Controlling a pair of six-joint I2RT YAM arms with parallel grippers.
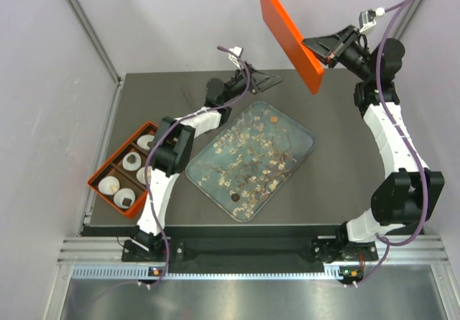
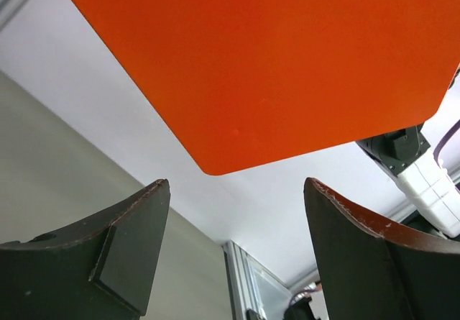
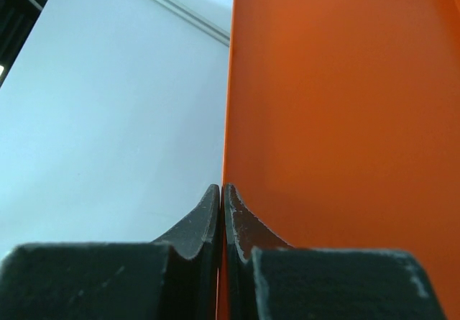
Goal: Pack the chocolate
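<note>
While R gripper (image 3: 223,190) clamps edge of orange lid (image 1: 286,32) aloft, L gripper (image 2: 237,185) sits open, empty.

Likely lab, white-walled enclosure (image 1: 43,61), aluminium rails (image 1: 86,249)

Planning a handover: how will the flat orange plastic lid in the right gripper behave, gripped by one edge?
Probably stiff: the flat orange plastic lid looks straight though the right gripper pinches only one rim. Likely light, as that pinch alone carries it. Its smooth face might slip or pivot.
</note>
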